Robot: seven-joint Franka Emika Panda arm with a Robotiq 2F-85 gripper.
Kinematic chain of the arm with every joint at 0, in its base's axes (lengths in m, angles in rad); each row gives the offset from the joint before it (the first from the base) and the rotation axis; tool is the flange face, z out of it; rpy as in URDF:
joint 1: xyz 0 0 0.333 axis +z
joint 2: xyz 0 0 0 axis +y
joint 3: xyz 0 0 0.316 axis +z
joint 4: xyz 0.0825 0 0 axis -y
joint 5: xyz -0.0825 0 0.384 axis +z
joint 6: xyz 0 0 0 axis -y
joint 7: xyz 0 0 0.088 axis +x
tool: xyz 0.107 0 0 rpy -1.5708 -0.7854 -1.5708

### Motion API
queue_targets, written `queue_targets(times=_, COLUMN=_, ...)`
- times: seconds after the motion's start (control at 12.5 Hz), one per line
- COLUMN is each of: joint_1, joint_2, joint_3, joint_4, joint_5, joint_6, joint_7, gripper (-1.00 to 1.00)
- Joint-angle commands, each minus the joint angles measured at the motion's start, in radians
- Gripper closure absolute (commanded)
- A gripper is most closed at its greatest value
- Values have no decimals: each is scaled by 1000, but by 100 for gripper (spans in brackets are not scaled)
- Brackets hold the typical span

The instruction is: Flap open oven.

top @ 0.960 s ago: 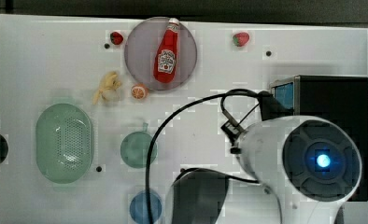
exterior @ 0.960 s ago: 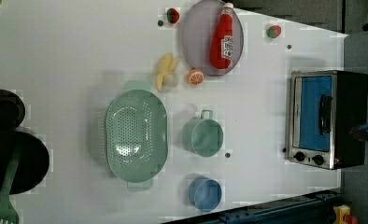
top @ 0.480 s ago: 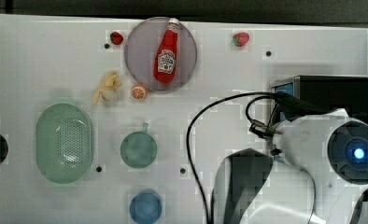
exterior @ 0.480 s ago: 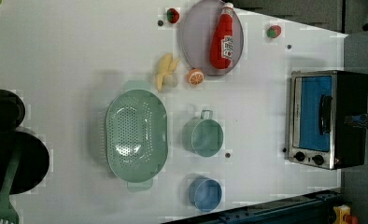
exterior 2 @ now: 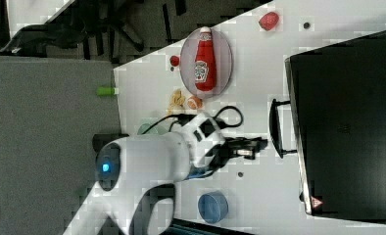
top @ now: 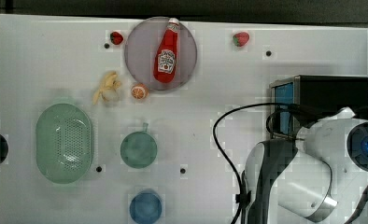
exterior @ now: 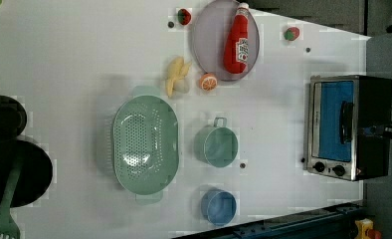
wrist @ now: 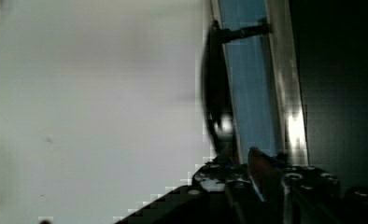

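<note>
The oven (top: 331,93) stands at the top view's right with its black top up. Its blue glass door (exterior: 333,119) stands closed, with the dark bar handle (exterior: 346,122) across it. In the right view my gripper (exterior 2: 259,144) reaches toward the handle (exterior 2: 277,128) and stops just short of the bar's lower half. The wrist view has the handle (wrist: 215,107) close in front of the blue glass (wrist: 250,93), with the gripper's body along the edge beneath it. The white arm (top: 331,158) covers the oven's near end in the top view.
A ketchup bottle (top: 166,51) lies on a grey plate (top: 140,56). Two strawberries (top: 240,38), a banana (top: 106,86) and an orange half (top: 138,91) lie nearby. A green colander (top: 64,142), green cup (top: 138,149) and blue bowl (top: 145,206) stand mid-table. Black pans (exterior: 5,149) stand at the left view's left.
The arm has swung toward the top view's right, bringing the gripper up to the oven's handle. The oven and the other things have not moved.
</note>
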Motion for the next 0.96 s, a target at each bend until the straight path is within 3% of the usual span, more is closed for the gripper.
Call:
queue_targets(times=0.08, joint_1=-2, joint_2=17, joint_3=-11, joint_4=12, joint_5=0, joint_6=41, joint_7=-79, gripper=65)
queue_targets(times=0.96, joint_1=4, joint_2=136, joint_3=-4, joint_4=-29, joint_5=3, joint_6=199, joint_7=-79, gripper=65)
